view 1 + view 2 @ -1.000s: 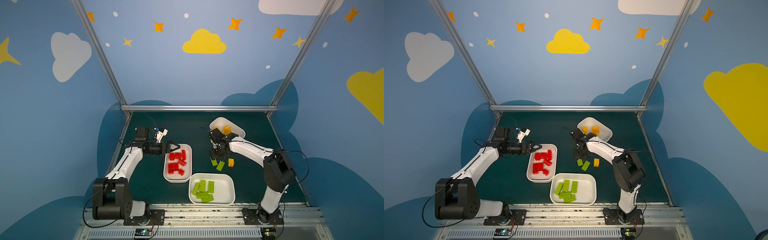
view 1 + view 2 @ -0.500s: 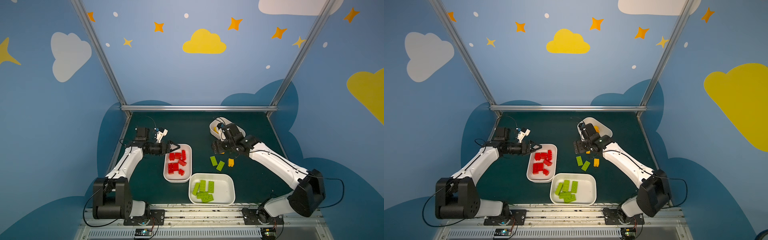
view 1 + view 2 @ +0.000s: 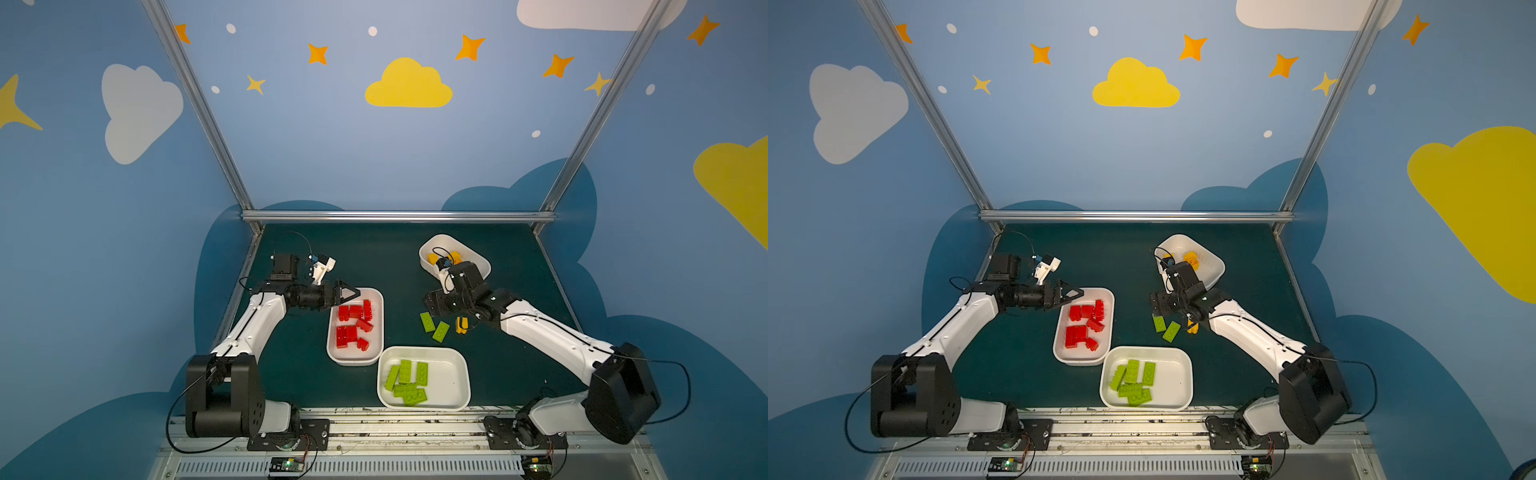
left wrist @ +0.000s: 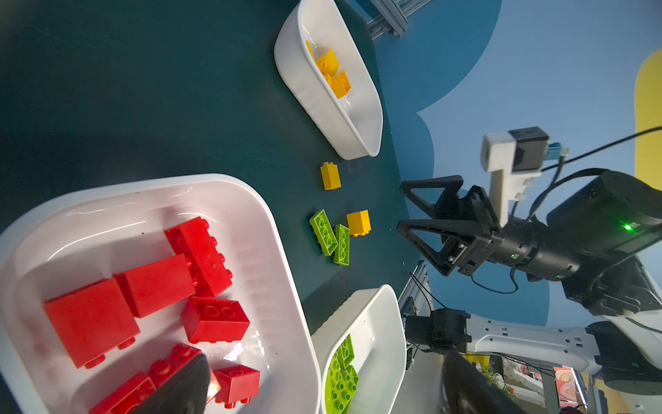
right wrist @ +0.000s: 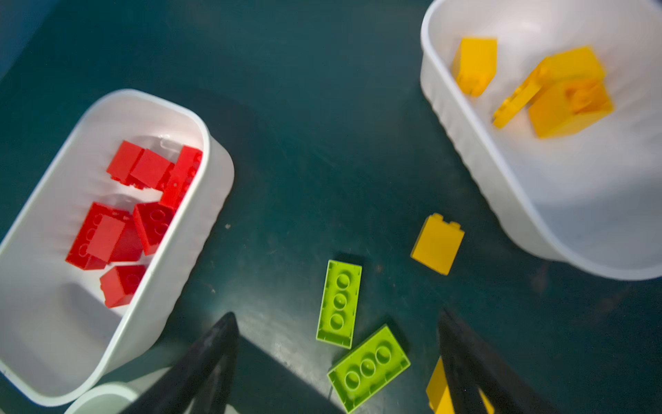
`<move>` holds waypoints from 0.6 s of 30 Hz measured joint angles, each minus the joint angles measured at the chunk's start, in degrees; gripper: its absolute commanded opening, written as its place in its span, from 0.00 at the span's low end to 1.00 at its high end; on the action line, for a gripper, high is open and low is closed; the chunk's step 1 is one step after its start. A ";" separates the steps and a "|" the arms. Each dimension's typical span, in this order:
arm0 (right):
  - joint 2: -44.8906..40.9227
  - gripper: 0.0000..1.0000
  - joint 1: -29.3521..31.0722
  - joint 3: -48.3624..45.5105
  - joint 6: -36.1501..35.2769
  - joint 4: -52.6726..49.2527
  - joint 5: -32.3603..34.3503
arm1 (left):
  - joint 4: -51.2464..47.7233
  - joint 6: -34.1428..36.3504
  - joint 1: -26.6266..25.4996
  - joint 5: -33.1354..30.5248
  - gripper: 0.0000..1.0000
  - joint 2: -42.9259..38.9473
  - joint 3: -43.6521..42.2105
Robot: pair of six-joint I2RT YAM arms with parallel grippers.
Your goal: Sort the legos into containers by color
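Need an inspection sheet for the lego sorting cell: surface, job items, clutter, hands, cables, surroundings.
Surface: dark green mat, no spills seen.
Job's things: red bricks in the red tub; green bricks in the green tub; yellow bricks in the yellow tub; two loose green bricks and two loose yellow bricks on the mat.
Clutter: nothing seen.
Hands: left hand open, empty, over the red tub's far corner; right hand open, empty, raised near the loose bricks.
Cables: black cable loops beside both arm bases, off the mat.
Surroundings: blue walls with clouds and stars; aluminium frame.
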 measured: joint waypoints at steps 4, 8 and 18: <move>10.80 0.75 0.55 8.94 5.01 -9.97 -0.33 | 0.02 0.00 0.00 0.00 1.00 0.31 0.00; 16.94 0.68 1.55 13.07 7.52 -14.21 0.00 | 0.13 -0.04 0.00 0.00 0.99 0.31 0.00; 24.57 0.57 3.32 17.11 9.01 -20.15 0.50 | 0.55 -0.04 0.00 0.00 1.00 0.31 -0.02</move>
